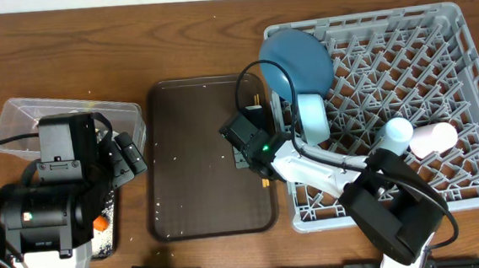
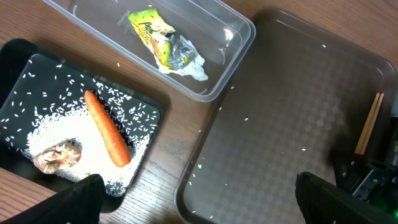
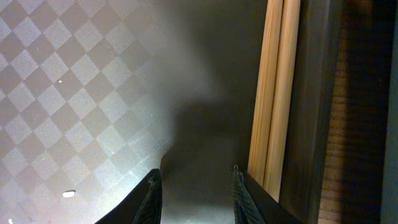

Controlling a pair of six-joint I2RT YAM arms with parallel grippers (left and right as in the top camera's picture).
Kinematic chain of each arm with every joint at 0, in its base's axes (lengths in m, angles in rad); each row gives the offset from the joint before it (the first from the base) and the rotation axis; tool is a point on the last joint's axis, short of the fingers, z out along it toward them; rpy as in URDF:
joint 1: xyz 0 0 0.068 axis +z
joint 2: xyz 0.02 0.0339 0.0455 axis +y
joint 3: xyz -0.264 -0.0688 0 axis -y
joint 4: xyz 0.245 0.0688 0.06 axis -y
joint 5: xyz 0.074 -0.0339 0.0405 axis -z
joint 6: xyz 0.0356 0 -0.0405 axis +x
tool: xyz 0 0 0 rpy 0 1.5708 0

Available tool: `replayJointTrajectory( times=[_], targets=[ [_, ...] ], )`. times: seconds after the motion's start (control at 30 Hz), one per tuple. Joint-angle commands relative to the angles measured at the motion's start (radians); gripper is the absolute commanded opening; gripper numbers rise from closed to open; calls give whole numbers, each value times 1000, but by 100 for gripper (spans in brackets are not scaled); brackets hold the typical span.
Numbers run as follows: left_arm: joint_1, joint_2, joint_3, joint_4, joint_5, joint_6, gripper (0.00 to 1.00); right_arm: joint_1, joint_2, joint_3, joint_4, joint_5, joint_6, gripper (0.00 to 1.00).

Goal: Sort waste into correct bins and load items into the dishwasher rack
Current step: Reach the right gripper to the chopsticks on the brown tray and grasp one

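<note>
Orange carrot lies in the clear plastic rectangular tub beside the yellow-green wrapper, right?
No. The left wrist view shows the orange carrot in the shallow black rectangular tray, on white rice grains; the yellow-green wrapper does lie in the clear plastic rectangular tub.

Overhead faces straight down; wrist views — right nearest — share the tray (image 1: 199, 154).

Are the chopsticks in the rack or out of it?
Out. The chopsticks lie flat on the brown tray, along its rim, not in the rack.
</note>
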Motion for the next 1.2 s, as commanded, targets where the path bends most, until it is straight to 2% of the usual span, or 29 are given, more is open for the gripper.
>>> replayJointTrajectory(
  times=[0.0, 0.17, 0.37, 0.5, 0.8, 0.93, 1.17],
  targets=[
    [6, 1, 7, -1, -12, -9, 98, -8, 24, 10, -5, -6, 24, 34],
    [6, 1, 7, -1, -12, -9, 98, -3, -2, 37, -13, -18, -66, 43],
    [6, 1, 7, -1, -12, -9, 98, 14, -34, 58, -71, 50, -76, 42],
    [6, 1, 7, -1, -12, -9, 98, 10, -32, 58, -109, 61, -22, 42],
    [6, 1, 7, -1, -12, -9, 98, 5, 5, 57, -94, 40, 5, 43],
    [6, 1, 7, -1, -12, -9, 98, 5, 22, 57, -73, 18, 2, 33],
    [6, 1, 7, -1, -12, -9, 98, 2, 42, 57, -84, 3, 30, 26]
  ],
)
